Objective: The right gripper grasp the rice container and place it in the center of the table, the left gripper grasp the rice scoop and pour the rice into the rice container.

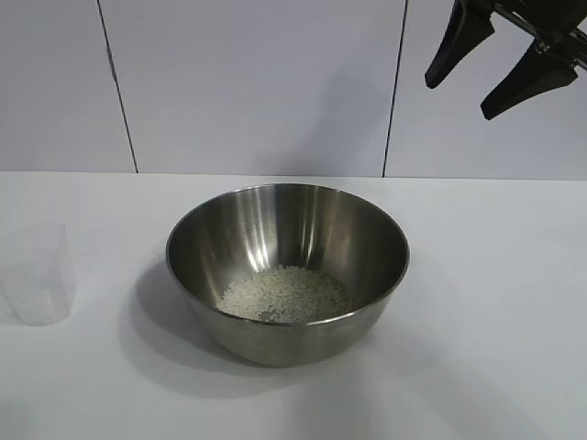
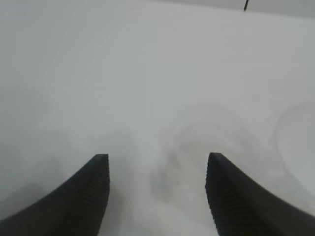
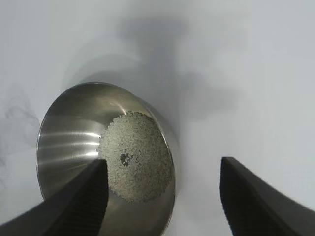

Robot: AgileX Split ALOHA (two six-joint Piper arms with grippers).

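Two sets of black fingers, both gaping open and holding nothing. Starting with the right fingers (image 1: 459,101): hanging high in the air at the far right of the exterior view, pointing down and toward the middle, spreading well apart, gripping nothing at all. Looking down in the right wrist view, seeing the same right fingers (image 3: 163,161) wide apart, floating above the rice container (image 3: 64,142) and not touching it.

Moving on to the left fingers (image 2: 157,156): showing only in the left wrist view, standing apart with nothing between them, hovering over bare white desk (image 2: 147,59). Seeing some faint round marks on the desk beyond the tips, too blurry to name.

Going outward to the rice container (image 1: 275,344): sitting upright about in the middle of the desk (image 1: 495,302), shining inside, being by far the biggest thing around. Holding the rice (image 1: 286,295) as a small off-white heap at the bottom, filling only the lowest part. Showing a tiny bare spot in the rice (image 3: 140,142) in the right wrist view.

Going farther out to the rice scoop (image 1: 38,275): standing upright on the desk near the left edge of the exterior view, well apart from the rice container and touched by no fingers. Looking see-through and empty. Not being able to make out its handle.

Ending at the back with a pale wall (image 1: 275,82) of flat panels, split by thin dark lines.
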